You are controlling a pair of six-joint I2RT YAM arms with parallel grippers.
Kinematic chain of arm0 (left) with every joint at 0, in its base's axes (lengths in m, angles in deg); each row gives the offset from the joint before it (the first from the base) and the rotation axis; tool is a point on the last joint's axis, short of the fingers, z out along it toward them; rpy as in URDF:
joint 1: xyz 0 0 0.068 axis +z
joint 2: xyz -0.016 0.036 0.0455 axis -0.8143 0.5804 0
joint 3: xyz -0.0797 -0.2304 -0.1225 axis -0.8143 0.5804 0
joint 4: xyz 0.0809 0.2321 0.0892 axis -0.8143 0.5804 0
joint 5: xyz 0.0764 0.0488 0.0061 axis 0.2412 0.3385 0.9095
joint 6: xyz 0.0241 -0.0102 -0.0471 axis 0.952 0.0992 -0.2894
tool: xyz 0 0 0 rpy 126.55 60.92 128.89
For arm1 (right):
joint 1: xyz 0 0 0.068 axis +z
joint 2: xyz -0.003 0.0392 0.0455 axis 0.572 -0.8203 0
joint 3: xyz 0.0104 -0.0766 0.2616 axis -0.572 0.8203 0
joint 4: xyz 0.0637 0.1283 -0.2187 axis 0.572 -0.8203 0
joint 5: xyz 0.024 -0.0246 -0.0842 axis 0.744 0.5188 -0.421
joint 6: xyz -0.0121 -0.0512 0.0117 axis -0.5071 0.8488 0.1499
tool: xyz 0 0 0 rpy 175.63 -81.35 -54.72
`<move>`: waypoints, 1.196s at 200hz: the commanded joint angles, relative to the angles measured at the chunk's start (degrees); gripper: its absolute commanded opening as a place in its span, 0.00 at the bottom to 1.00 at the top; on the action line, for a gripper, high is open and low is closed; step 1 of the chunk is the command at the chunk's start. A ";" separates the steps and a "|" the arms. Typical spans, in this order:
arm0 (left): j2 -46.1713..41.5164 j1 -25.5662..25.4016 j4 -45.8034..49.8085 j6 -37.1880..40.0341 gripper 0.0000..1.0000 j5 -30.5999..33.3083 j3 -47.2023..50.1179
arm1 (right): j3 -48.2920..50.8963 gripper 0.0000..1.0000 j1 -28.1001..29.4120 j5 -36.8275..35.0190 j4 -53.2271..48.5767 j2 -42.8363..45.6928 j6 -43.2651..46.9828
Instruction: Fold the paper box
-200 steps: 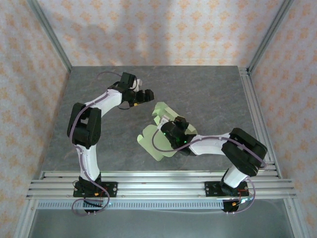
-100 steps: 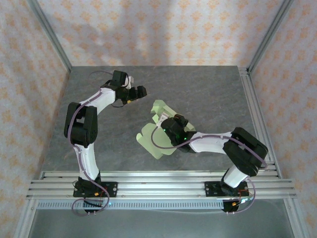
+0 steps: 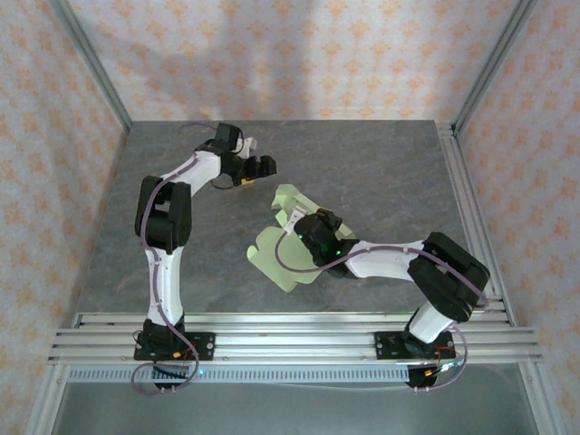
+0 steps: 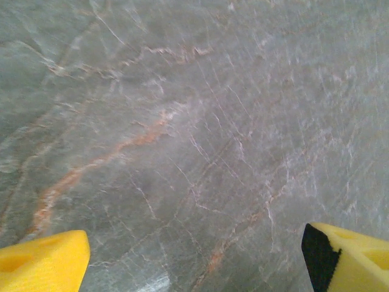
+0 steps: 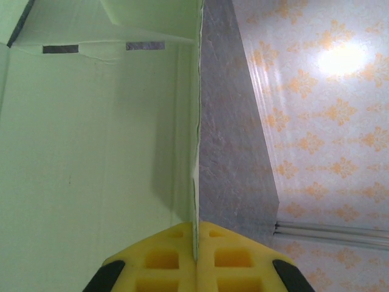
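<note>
1. The left pincer [image 3: 256, 169] hangs over bare table [image 3: 381, 172] a little left of the middle of the work area. Its yellow fingers [image 4: 42, 261] stand wide apart with nothing between them. It is near the paper box's far flap but does not touch it.
2. The paper box [image 3: 283, 265] lies near the middle of the table. It is mostly an open sheet, with rounded flaps spread flat toward the near edge and one panel lifted at the far end. I judge the folding to be at an early stage: no closed box shape has formed, and the sides and tabs are not yet tucked.
3. The right pincer [image 3: 313, 234] is clamped on the paper box [image 5: 91, 152]. A thin edge of card runs straight down between its closed yellow pads [image 5: 164, 258].
4. For room, open table lies to the left and far side of the sheet, so a flap could swing that way. On the right, the metal rail [image 3: 462, 199] and the right arm's own elbow crowd the space, and the near rails [image 3: 290, 331] limit any pull toward the bases.
</note>
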 commanded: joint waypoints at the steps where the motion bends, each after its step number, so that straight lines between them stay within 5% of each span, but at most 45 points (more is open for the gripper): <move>1: 1.03 -1.59 4.67 4.80 0.91 -4.40 -2.76 | 0.15 0.00 -0.48 1.26 1.06 0.14 0.93; 140: -7.60 -2.80 -0.53 6.00 0.89 -9.05 10.80 | -1.25 0.00 -0.48 -2.76 6.34 -2.36 8.11; 190: -12.78 -0.98 -9.92 1.23 0.89 -0.81 16.99 | -0.56 0.00 -0.49 -2.94 6.88 -0.48 7.12; 239: -10.26 -0.32 -10.20 1.25 0.90 0.79 16.07 | 0.92 0.01 -0.48 -1.03 7.48 1.13 6.90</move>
